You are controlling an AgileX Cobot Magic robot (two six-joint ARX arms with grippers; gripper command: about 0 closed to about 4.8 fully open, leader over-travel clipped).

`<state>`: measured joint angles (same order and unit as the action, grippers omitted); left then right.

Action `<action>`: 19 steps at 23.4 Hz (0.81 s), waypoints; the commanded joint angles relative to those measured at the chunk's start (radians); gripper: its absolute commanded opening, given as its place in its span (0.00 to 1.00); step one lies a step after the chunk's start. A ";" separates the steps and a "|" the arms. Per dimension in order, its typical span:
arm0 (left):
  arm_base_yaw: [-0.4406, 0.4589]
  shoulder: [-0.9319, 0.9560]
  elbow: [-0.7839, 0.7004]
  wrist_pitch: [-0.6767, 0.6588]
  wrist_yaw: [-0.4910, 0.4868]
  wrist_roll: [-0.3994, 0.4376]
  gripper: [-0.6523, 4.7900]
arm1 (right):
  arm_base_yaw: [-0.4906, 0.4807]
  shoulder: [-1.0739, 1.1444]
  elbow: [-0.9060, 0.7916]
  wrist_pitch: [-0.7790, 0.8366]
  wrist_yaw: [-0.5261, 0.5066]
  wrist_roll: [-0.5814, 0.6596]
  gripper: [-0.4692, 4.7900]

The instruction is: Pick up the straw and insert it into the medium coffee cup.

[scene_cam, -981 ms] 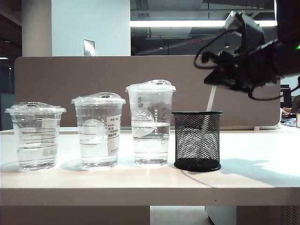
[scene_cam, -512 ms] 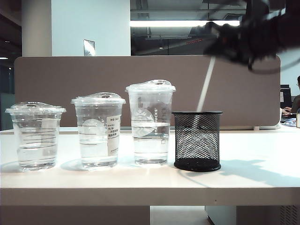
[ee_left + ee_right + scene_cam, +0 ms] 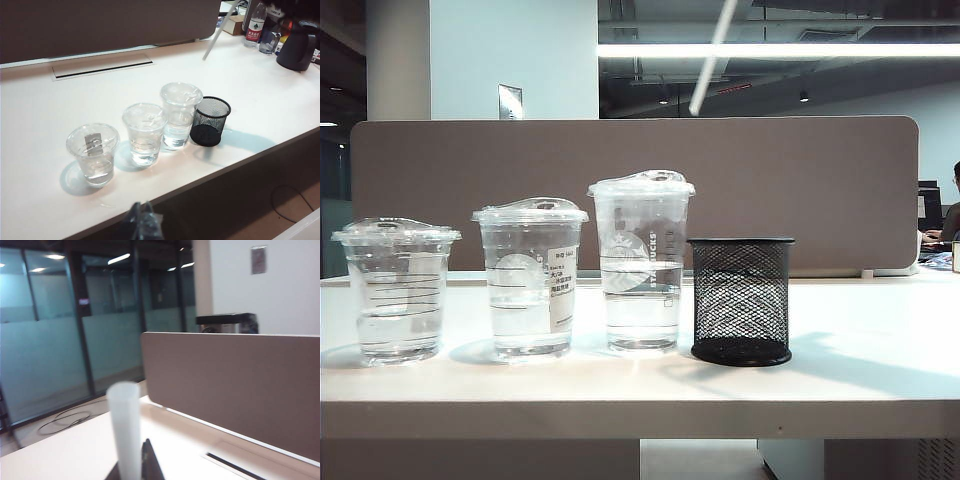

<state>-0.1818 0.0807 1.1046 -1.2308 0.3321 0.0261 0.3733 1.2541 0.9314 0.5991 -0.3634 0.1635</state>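
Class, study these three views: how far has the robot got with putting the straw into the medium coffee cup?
Done: the straw is out of the mesh holder and hangs tilted, high above the table.
In hand: the right gripper is shut on the straw, seen close up in its wrist view. The left gripper waits at the table's near edge.
Left: the medium coffee cup, between the other two cups, has no straw in its lid.

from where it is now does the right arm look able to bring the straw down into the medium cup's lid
Probably yes. The right pincer is shut on the straw, lifted high and clear of the mesh holder. Nothing hangs over the medium coffee cup; only the taller cup stands beside it. The left pincer sits off the table's near edge.
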 commanded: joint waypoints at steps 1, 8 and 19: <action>0.000 0.000 0.003 0.014 0.002 0.001 0.12 | 0.027 0.024 0.103 -0.111 -0.024 -0.010 0.12; 0.000 0.000 0.003 0.014 0.002 0.004 0.12 | 0.161 0.166 0.209 -0.113 -0.031 -0.047 0.12; 0.000 0.000 0.003 0.014 0.002 0.010 0.12 | 0.276 0.281 0.209 -0.094 -0.014 -0.063 0.12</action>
<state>-0.1818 0.0807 1.1046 -1.2312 0.3317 0.0269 0.6392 1.5368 1.1339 0.4797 -0.3820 0.1040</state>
